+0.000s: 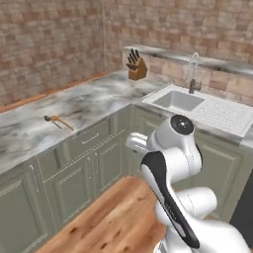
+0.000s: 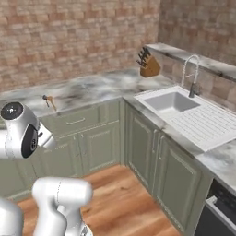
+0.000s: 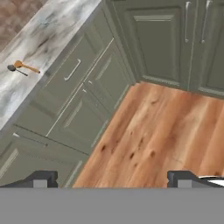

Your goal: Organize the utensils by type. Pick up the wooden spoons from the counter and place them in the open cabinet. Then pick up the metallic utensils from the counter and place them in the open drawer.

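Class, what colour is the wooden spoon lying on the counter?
Orange-brown; the wooden spoon shows best in the hand view.

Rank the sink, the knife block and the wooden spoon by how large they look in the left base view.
1. Sink: clearly the largest.
2. Knife block: much smaller.
3. Wooden spoon: thinnest, but about as long as the block is tall, and nearer the camera, so places 2 and 3 are unsure.
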Available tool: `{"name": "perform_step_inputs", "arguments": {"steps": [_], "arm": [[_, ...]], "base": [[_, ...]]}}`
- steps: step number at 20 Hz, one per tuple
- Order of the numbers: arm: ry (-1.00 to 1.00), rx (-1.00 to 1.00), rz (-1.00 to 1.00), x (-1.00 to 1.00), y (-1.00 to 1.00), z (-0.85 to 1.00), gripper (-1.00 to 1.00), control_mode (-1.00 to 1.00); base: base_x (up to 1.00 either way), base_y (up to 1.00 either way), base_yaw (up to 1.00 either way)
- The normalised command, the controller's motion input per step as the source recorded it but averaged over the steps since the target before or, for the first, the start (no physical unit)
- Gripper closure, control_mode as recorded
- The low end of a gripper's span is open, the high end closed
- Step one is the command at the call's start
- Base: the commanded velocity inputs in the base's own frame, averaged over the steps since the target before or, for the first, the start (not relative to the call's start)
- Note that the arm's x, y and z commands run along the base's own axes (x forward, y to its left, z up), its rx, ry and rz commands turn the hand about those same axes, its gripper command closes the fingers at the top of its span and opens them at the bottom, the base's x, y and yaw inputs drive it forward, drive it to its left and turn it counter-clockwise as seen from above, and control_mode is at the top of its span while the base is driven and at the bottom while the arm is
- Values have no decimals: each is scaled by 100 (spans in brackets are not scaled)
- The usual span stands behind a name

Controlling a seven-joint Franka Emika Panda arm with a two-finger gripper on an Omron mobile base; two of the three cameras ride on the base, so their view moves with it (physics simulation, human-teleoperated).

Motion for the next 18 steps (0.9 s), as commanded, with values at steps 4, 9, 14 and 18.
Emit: {"name": "perform_step_inputs", "arguments": {"steps": [4,9,14,18], "arm": [[0,0,0,0,0,0,-100,100],[0,0,0,0,0,0,-100,100],[0,0,0,0,0,0,-100,100],[0,0,0,0,0,0,-100,100]], "base": [[72,0,55],[69,0,55],[86,-18,24],[83,-27,18]]}}
